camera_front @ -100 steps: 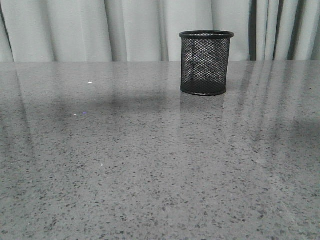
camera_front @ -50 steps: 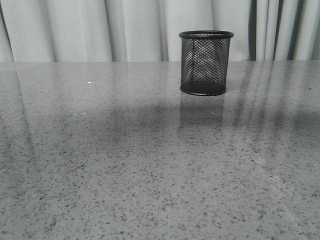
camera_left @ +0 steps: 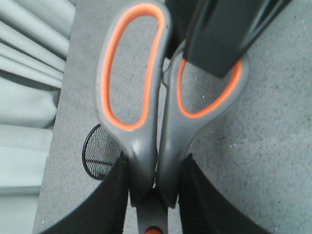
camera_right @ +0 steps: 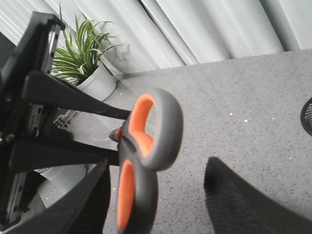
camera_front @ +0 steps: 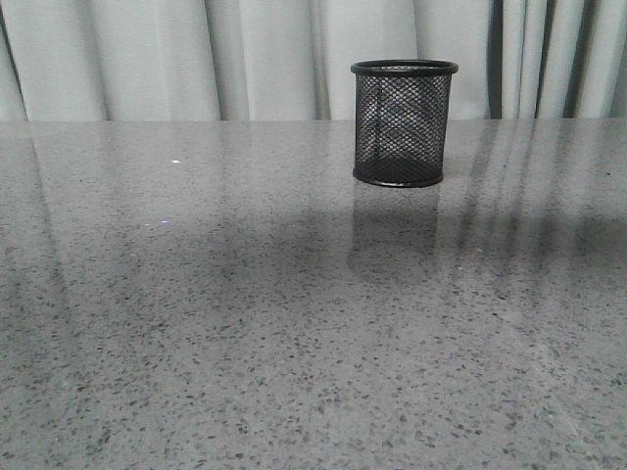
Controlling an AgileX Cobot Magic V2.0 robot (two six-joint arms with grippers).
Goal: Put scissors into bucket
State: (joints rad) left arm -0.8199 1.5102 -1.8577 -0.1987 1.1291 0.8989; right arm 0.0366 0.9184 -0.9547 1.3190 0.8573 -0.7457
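left claw (camera_left: 153, 187) clamped on scissors (camera_left: 146, 107) neck | right claw (camera_right: 156, 195) apart | stiff, top-heavy; I keep neck grip | bucket (camera_front: 404, 122) at 1 o'clock

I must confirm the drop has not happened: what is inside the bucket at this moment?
Through the mesh of the bucket only curtain folds show, no object. The scissors are clamped in the left gripper, above the table. The bucket's floor is not clearly visible.

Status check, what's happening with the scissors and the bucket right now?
Left gripper shut on grey, orange-lined scissors, held aloft. Right gripper open, empty beside them. Black wire-mesh bucket upright, empty. Nothing in the way.
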